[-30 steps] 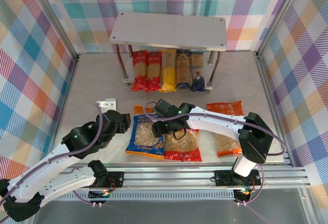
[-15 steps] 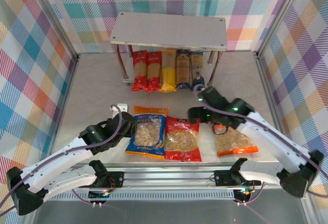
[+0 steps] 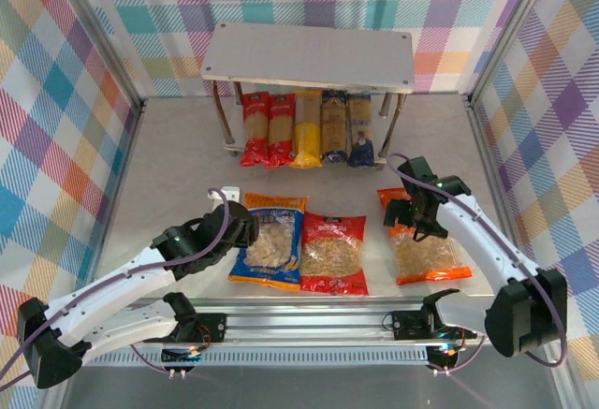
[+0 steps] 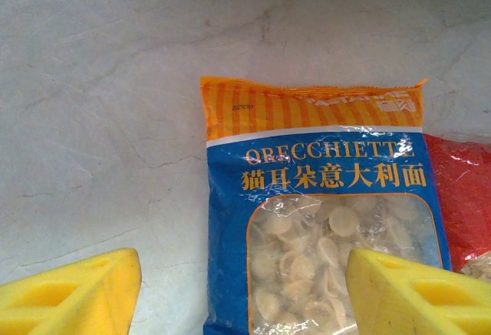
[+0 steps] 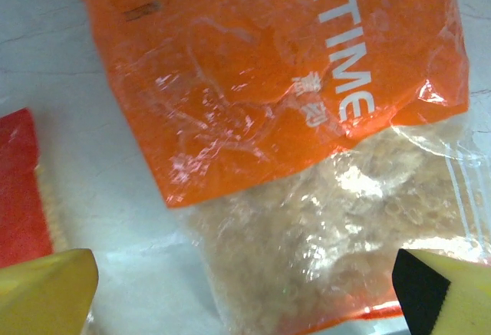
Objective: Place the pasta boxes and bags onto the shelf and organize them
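While five long narrow spaghetti packs are lined up on the lower board of the two-tier light-grey shelf, three wide pillow bags are laid in front of it. The left gripper is held partly open over the blue-and-orange bag, the right gripper wide open over the orange bag; nothing is gripped.

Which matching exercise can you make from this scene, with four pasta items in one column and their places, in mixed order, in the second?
Items:
1. blue-and-orange bag
2. red bag
3. orange bag
4. yellow pack

Places:
A. under the top board of the shelf
B. below the open right gripper
C. between the other two bags
D. below the partly open left gripper

Pairs: 1-D, 2-C, 3-B, 4-A.
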